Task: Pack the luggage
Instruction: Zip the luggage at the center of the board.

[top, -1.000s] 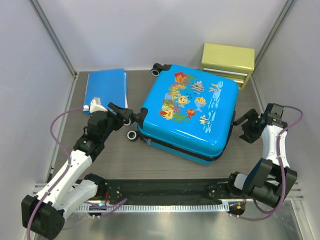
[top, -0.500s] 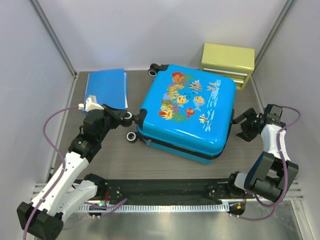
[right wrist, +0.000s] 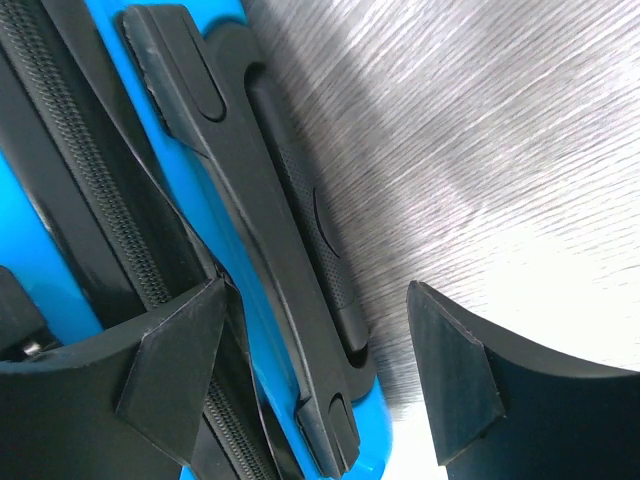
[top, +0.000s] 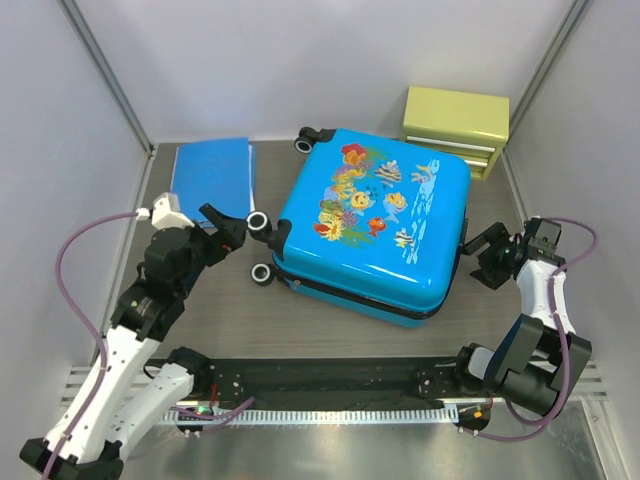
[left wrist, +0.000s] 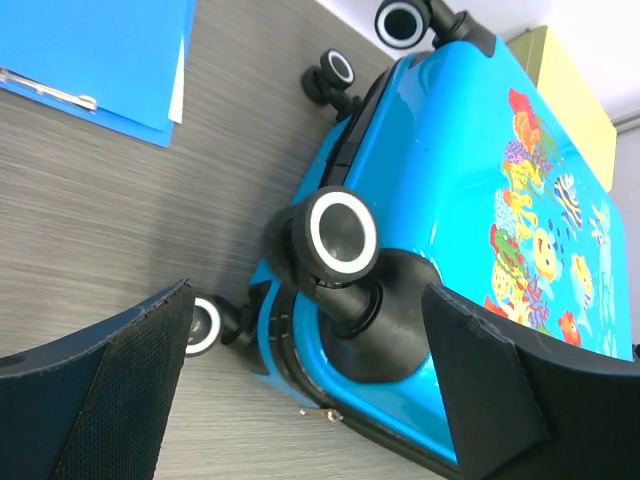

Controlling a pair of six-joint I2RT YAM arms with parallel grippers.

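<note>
The luggage (top: 375, 225), a bright-blue hard-shell suitcase with fish prints, lies flat and closed in the middle of the table. My left gripper (top: 231, 232) is open at its left corner. In the left wrist view (left wrist: 310, 400) a black wheel (left wrist: 342, 232) of the luggage (left wrist: 460, 200) stands between the spread fingers, untouched. My right gripper (top: 479, 257) is open at the luggage's right side. In the right wrist view (right wrist: 315, 370) the black side handle (right wrist: 290, 220) lies between the fingers, which stand apart from it.
A flat blue folder (top: 210, 175) lies at the back left, also in the left wrist view (left wrist: 90, 50). A yellow-green drawer box (top: 455, 125) stands at the back right. Grey walls close in both sides and the back.
My left arm has drawn back to the left, away from the wheel. The luggage has shifted slightly left. My right gripper has moved a little toward the luggage's side.
</note>
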